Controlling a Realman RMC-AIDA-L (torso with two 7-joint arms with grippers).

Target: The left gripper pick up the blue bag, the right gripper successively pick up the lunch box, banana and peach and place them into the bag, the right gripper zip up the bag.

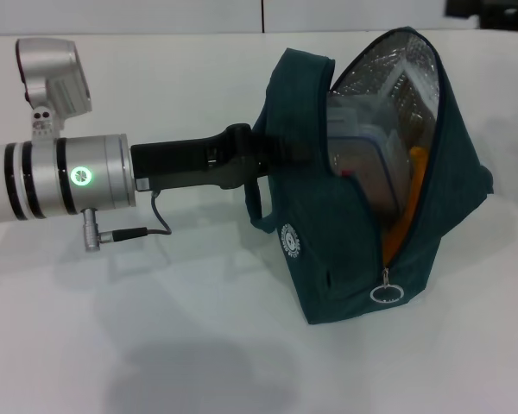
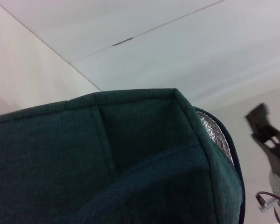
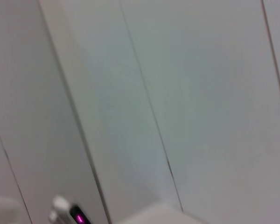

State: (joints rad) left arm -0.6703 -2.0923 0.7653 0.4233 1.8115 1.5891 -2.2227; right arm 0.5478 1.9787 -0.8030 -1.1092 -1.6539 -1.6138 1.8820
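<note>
Left gripper (image 1: pixel 257 155) comes in from the robot's left, level above the desk (image 1: pixel 155 345), and its tip disappears behind the blue bag's (image 1: pixel 328 259) back panel and handle strap; fingers hidden, so can't tell whether they grip or how wide they are. Left wrist view is mostly filled by the blue bag (image 2: pixel 130 154): dark teal woven fabric, stitched seams, a sliver of crinkled silver foil at the edge.

Bag stands upright on the desk, right of centre in the head view, mouth open towards the robot's right, zip undone down to the ring pull (image 1: pixel 386 294) near the base. Foil lining is shiny and wrinkled. Small round white logo on the front; its writing is too small to read.

Inside: the lunch box (image 1: pixel 371 168), clear plastic with rounded corners and a blue rim, stands on edge, partly hidden by the bag wall. The banana (image 1: pixel 407 207), yellow-orange, is wedged between box and lining, only a strip visible. Peach can't be made out.

Right gripper isn't identifiable: right wrist view shows mostly blurred pale panels.
</note>
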